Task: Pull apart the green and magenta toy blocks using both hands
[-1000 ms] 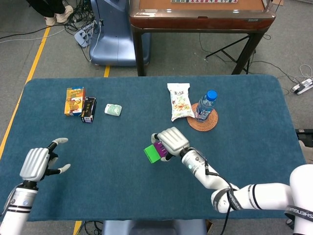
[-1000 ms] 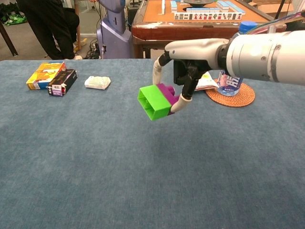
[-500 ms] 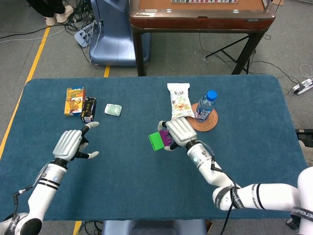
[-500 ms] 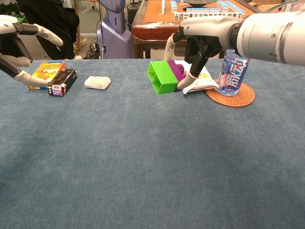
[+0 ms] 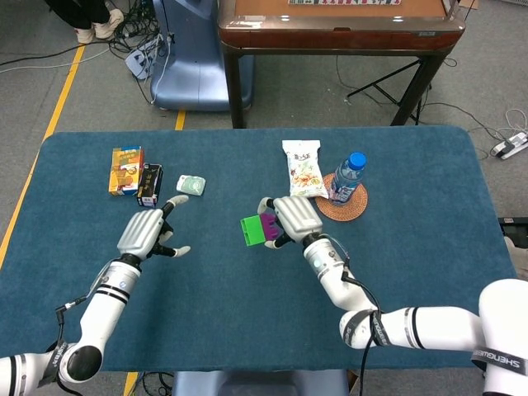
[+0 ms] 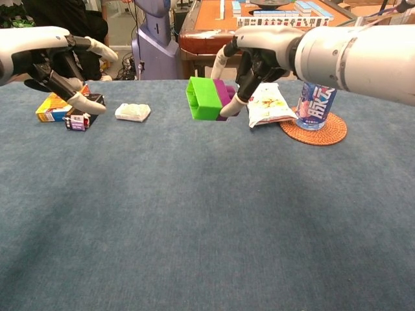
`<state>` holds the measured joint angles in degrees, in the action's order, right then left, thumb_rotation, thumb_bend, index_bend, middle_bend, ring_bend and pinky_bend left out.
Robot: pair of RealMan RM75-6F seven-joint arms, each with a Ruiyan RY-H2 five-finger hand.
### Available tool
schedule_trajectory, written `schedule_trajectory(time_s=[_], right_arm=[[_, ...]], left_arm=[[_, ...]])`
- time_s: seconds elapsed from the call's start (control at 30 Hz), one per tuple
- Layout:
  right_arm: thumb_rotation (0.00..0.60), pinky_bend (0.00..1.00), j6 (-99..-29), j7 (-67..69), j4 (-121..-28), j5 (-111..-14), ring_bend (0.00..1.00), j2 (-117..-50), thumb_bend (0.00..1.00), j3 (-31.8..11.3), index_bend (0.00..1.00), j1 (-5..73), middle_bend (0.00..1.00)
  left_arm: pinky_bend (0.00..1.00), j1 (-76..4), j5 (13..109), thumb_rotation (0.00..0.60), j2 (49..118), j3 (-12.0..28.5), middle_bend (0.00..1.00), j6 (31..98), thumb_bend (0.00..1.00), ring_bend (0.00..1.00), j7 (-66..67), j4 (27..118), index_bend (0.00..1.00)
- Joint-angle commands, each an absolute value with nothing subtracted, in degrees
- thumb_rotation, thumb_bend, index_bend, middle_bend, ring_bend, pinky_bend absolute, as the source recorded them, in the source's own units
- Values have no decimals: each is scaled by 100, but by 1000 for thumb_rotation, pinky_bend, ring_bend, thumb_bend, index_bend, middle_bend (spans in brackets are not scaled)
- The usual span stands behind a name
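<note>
My right hand (image 5: 293, 218) (image 6: 259, 57) holds the joined toy blocks in the air above the table. The green block (image 5: 251, 230) (image 6: 202, 98) sticks out to the left of the hand. The magenta block (image 5: 269, 226) (image 6: 225, 97) sits inside the hand's fingers, still attached to the green one. My left hand (image 5: 148, 232) (image 6: 53, 63) is raised to the left of the blocks with its fingers spread and nothing in it. A wide gap separates it from the green block.
On the blue table (image 5: 247, 330) lie an orange box (image 5: 125, 169), a dark box (image 5: 149, 184) and a small white packet (image 5: 190, 185) at the left. A snack bag (image 5: 303, 170) and a water bottle (image 5: 347, 176) on a woven coaster (image 5: 353, 207) stand behind the right hand.
The left hand has moved forward and right, towards the blocks. The right hand has carried the joined blocks forward.
</note>
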<state>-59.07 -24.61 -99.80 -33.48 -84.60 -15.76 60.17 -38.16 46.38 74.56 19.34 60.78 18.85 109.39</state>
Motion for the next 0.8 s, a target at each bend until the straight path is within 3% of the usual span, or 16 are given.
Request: schedule_trajectory(time_s=[0.03,0.8], right_arm=[[600,1000,-5835,-2391,-9893,-3178,1000,-8574,0,-1682,582,6067,1000],[600,1000,-5385,-2101,-9389,-2677,1000,-9080,0,-2061,583,6447,1000]], left_arm=[[1000,-3912,4405,600,7458,1967,1000,6069,0,999,1854,11015,163],[1000,-4324,3758,600,7611,1963,1000,6246,0,999,1695,11324,103]])
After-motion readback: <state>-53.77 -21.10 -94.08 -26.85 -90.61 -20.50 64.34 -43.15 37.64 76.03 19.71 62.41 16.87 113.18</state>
